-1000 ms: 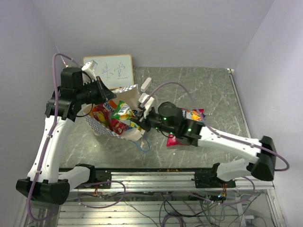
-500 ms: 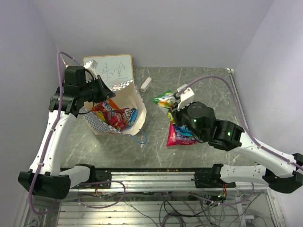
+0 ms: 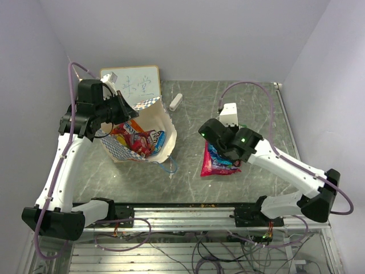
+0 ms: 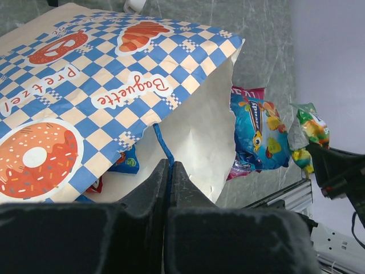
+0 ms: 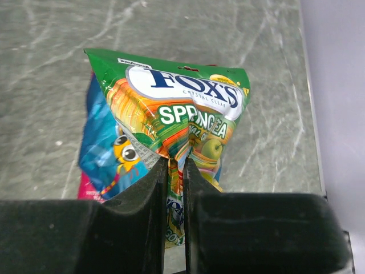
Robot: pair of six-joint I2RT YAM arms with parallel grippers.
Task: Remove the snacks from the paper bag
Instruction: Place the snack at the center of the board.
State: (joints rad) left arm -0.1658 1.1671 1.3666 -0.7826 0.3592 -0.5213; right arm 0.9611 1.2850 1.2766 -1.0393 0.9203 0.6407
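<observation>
- Pinching a handle of the paper bag [image 4: 85, 97], the left gripper [image 4: 169, 166] has its two fingers pressed fully together. A thin blue cord handle [image 4: 163, 142] runs straight down into the pinch.
- In the top view that grip sits at the bag's far left edge, and the mouth gapes upward.
- The bag stands on the left part of the table [image 3: 256, 97], just in front of the white writing board [image 3: 137, 80].
- Several snacks show inside the mouth, among them a red packet [image 3: 132, 142] and a blue-and-white packet [image 3: 159, 138]. How many lie beneath them cannot be told.
- The right gripper [image 5: 175, 164] is closed to a narrow slit on the crumpled lower part of a green-yellow packet [image 5: 182, 111], whose printed face fans out beyond the fingertips.
- That packet is outside the bag, over the right-centre of the table. From above the arm hides it.
- Directly below it a blue packet [image 5: 100, 148] lies flat on a pink-red packet [image 3: 214, 165], both on the table, well apart from the bag.
- Whether the held packet touches the blue one cannot be told.
- A white oblong block [image 3: 175, 101] lies on the table beside the board's right edge, apart from bag and packets.
</observation>
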